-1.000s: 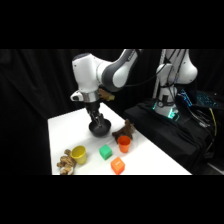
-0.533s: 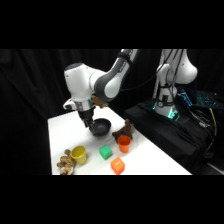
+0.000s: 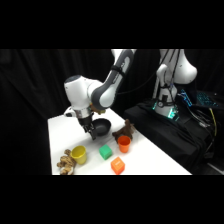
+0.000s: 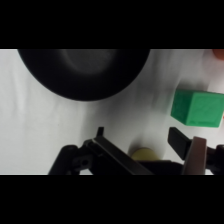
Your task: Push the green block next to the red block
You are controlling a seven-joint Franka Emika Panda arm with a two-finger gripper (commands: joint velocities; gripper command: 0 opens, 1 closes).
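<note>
Now the approach step: the arm is low over the table, and the push has not begun.

Largest to smallest: the table (image 3: 60, 130), then the gripper (image 3: 92, 131) near its middle beside the black bowl (image 3: 101, 127); its fingers stand wide. The green block (image 3: 105, 152) lies toward the near edge, apart from the red block (image 3: 117, 165) at that edge. I judge the next move calls for getting behind the green block. Only the side view shows the red block; the wrist view shows the green block (image 4: 197, 107) untouched.
</note>
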